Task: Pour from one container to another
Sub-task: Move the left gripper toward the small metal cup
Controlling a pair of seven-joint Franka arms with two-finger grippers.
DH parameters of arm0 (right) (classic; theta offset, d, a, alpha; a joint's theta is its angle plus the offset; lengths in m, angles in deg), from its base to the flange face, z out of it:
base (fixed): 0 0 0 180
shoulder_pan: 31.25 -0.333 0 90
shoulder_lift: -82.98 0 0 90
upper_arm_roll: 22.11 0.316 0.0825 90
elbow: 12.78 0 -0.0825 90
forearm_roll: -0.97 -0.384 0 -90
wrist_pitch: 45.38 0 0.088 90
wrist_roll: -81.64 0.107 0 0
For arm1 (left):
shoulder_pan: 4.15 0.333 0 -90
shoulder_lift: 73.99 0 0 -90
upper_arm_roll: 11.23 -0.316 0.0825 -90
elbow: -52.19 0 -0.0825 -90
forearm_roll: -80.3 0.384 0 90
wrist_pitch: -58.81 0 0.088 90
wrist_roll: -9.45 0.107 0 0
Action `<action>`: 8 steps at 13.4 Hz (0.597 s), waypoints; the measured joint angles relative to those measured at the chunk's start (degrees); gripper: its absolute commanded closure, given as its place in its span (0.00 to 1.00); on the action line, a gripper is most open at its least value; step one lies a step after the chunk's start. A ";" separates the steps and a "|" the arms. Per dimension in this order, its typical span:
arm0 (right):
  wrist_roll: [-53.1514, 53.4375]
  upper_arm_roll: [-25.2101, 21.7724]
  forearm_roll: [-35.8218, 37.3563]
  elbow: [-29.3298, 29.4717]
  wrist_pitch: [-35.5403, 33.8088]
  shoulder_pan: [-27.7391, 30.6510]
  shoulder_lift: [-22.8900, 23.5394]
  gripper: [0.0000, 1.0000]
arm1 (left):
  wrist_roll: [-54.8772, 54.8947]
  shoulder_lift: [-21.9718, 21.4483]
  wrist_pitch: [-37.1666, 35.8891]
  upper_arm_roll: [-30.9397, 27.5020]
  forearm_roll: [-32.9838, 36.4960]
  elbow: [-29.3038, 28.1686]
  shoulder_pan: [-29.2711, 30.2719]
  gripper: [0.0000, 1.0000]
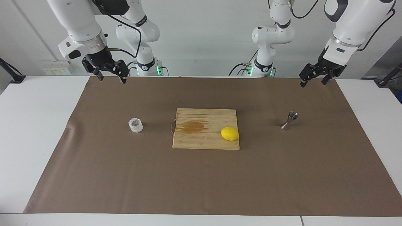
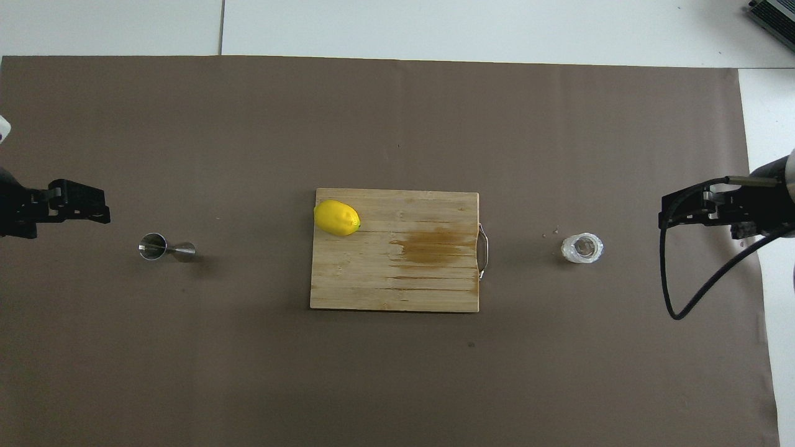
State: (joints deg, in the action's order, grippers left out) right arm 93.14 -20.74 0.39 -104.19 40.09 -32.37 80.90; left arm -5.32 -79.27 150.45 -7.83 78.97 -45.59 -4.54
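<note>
The crinkled translucent plastic cup (image 1: pixel 135 125) (image 2: pixel 582 248) stands on the brown mat toward the right arm's end of the table. The steel jigger (image 1: pixel 289 120) (image 2: pixel 164 248) stands toward the left arm's end. My right gripper (image 1: pixel 112 79) (image 2: pixel 683 211) hangs open and empty over the mat at the cup's end, apart from the cup. My left gripper (image 1: pixel 312 83) (image 2: pixel 81 208) hangs open and empty over the mat at the jigger's end, well above and apart from the jigger.
A wooden cutting board (image 1: pixel 201 139) (image 2: pixel 397 292) with a brown stain lies mid-table between cup and jigger. A yellow lemon (image 1: pixel 230 133) (image 2: pixel 336 217) sits on the board's corner toward the jigger. Brown mat (image 1: pixel 201 182) covers most of the white table.
</note>
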 measured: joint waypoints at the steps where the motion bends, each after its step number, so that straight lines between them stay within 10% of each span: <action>1: 0.00 0.00 0.00 0.00 0.00 0.00 0.00 0.00 | -4.31 -0.15 1.32 -0.07 0.00 -1.73 0.16 0.00; 8: 0.00 0.00 0.00 0.00 0.00 0.00 0.00 0.00 | -33.55 0.51 15.23 -0.22 0.00 -14.07 3.01 0.00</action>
State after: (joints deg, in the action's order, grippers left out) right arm 93.14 -20.74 0.39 -104.19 40.10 -32.37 80.90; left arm -38.88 -78.76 165.68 -8.04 78.96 -59.66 -1.53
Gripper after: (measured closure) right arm 0.000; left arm 0.000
